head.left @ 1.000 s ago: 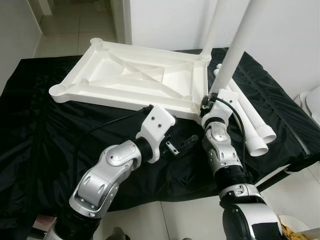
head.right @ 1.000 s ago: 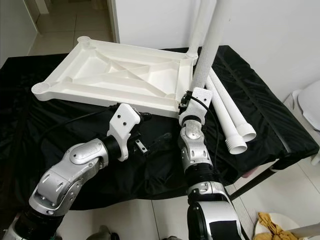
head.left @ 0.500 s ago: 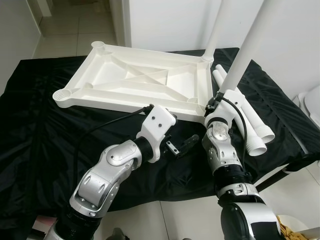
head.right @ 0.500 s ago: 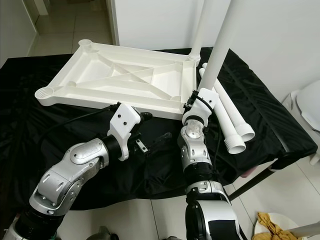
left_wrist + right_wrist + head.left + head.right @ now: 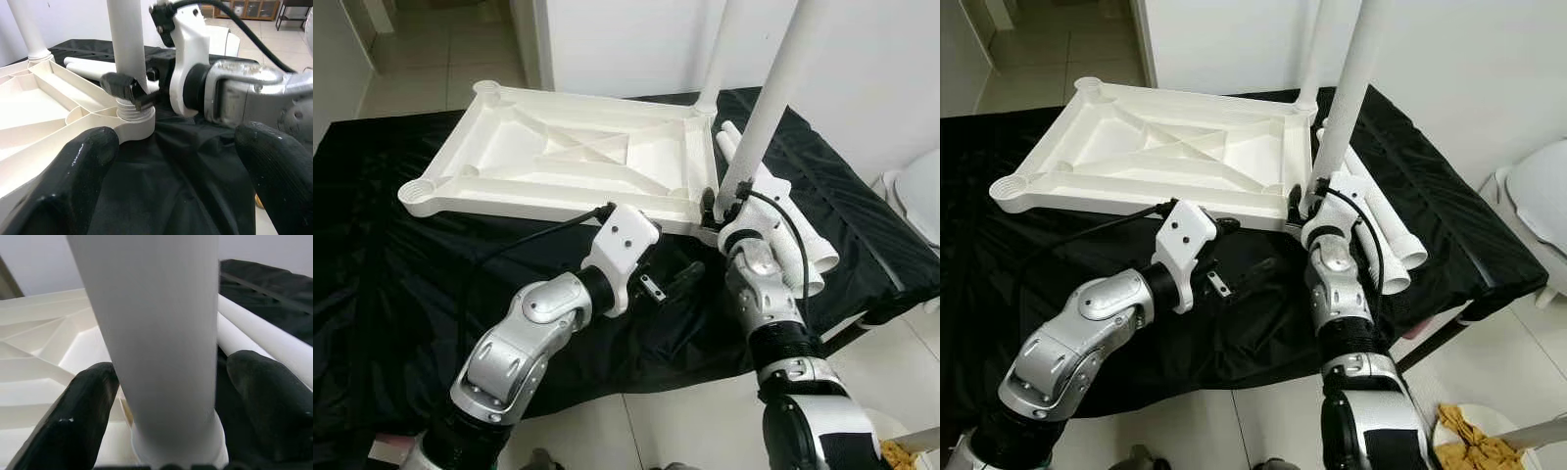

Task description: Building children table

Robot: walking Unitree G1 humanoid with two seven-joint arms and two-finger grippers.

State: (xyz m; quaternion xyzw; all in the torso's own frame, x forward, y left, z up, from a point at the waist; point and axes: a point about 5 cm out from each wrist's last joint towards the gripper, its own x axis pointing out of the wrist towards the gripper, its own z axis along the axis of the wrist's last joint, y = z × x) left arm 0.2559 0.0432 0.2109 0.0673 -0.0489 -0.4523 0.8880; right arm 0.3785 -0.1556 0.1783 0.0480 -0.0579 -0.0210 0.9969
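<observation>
A: Where is the leg (image 5: 773, 93)?

B: Upright at the near right corner of the upturned top (image 5: 578, 162), its threaded end in the socket (image 5: 134, 120). The long axis runs straight up from the right hand (image 5: 128, 89).

A: And that hand?

B: Open around the leg just above the threads.

A: The left hand (image 5: 680, 279)?

B: Spread and holding nothing, low over the black surface (image 5: 372, 255), just near-left of the socket. The right is plainly nearer.

A: Other legs?

B: One stands at the far right corner (image 5: 717, 54); spare legs (image 5: 803, 245) lie right of the top.

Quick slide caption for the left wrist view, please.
Right end effector stands open around an upright white leg seated in the tabletop's corner socket; open left end effector watches nearby.
</observation>
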